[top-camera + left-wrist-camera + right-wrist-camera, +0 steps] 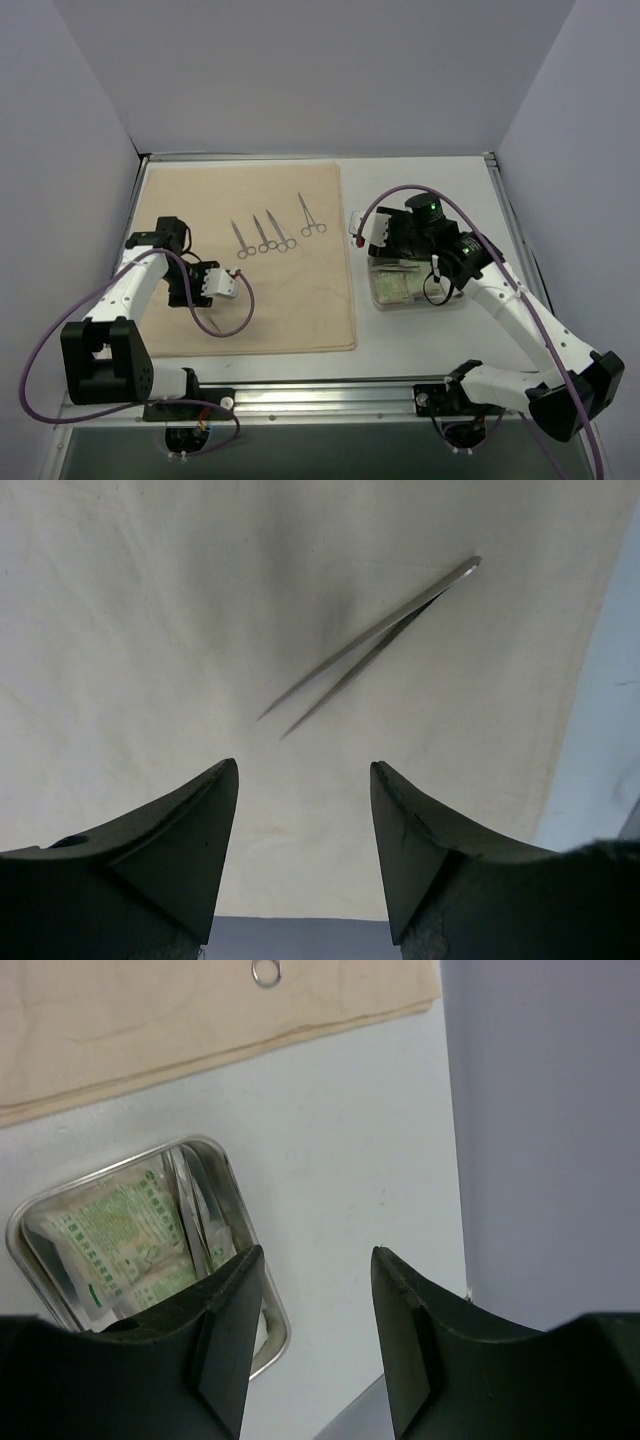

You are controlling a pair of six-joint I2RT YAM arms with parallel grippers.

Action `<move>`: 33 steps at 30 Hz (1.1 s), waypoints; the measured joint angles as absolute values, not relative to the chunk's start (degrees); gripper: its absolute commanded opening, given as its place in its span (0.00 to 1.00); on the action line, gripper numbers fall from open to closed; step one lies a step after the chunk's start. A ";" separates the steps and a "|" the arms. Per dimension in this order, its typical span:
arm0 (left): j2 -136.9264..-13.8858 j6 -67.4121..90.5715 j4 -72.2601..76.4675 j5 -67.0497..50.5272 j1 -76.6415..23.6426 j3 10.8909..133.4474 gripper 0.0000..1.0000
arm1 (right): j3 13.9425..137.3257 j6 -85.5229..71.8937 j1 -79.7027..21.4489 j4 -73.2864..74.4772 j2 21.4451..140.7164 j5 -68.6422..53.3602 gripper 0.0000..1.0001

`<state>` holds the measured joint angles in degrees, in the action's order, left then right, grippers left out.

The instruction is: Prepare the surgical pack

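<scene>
Top view: the beige cloth [300, 310] lies flat on the counter [420, 180], its right edge running 12 to 6. Four forceps [262, 233] lie side by side on its far part, long axes 11 to 5, tips at 11 and ring handles at 5. The steel tray [385, 300] sits on bare counter just right of the cloth, with open counter toward 12.

Left wrist: the tweezers [370, 645] lie on the cloth, joined end at 2, tips at 8. The left gripper [303, 770] has its jaws partly apart and empty. The cloth's edge is at 3.

Right wrist: the right gripper [316, 1255] has its jaws apart and holds nothing. The tray at 8 holds green packets [120, 1230] and a slim steel instrument [195, 1215].
</scene>
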<state>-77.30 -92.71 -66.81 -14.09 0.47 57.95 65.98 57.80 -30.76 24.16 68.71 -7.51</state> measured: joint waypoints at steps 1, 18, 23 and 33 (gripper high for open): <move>-77.89 -94.50 -65.43 -13.72 0.32 57.12 0.64 | 64.95 57.28 -31.07 23.20 66.83 -8.47 0.43; -85.06 -107.66 -55.11 -9.41 -4.01 49.67 0.63 | 56.38 53.95 -31.29 18.81 60.84 -13.43 0.44; -86.13 -108.25 -53.17 -8.10 -4.60 47.75 0.59 | 56.38 53.15 -31.55 18.59 60.84 -13.89 0.44; -84.73 -109.47 -51.46 -6.44 -5.32 45.32 0.17 | 56.38 50.83 -31.59 18.22 60.84 -13.98 0.44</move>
<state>-84.73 -109.47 -51.46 -6.44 -5.32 45.32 56.38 50.83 -31.59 18.22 60.84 -13.98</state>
